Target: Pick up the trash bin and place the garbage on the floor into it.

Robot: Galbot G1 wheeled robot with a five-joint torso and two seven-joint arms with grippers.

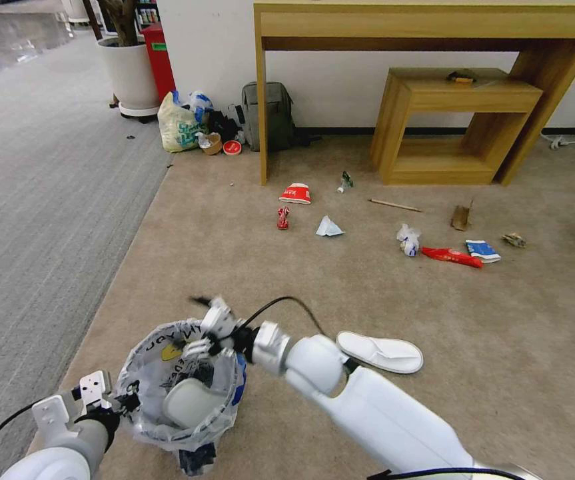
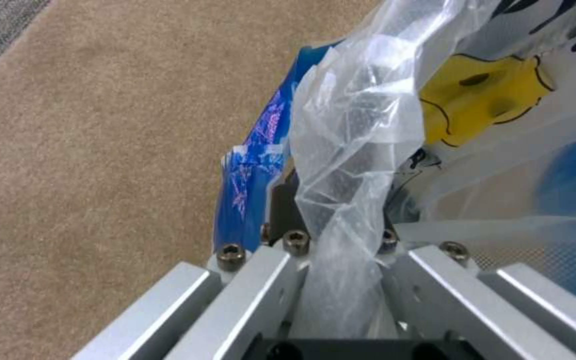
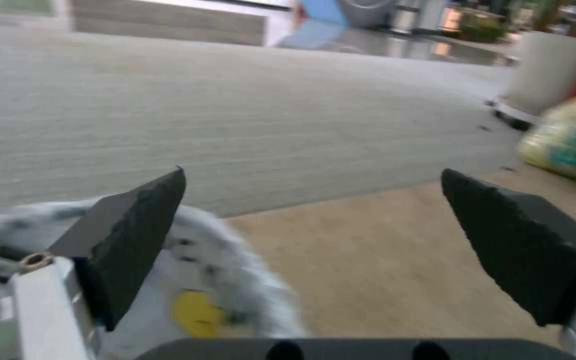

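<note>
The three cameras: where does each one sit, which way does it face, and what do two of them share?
Head view: high on the robot, looking down at the floor; both arms show, left gripper on the trash bin.
Left wrist view: behind its fingers, facing the bin's liner.
Right wrist view: behind the right gripper, open, facing across the carpet.
Shared: the bin's yellow print shows in all three.

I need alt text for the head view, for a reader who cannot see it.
The left pincer holds the bin by its rim, a white slipper inside; the open right pincer hovers above it. Another slipper and small litter lie on the carpet.
</note>
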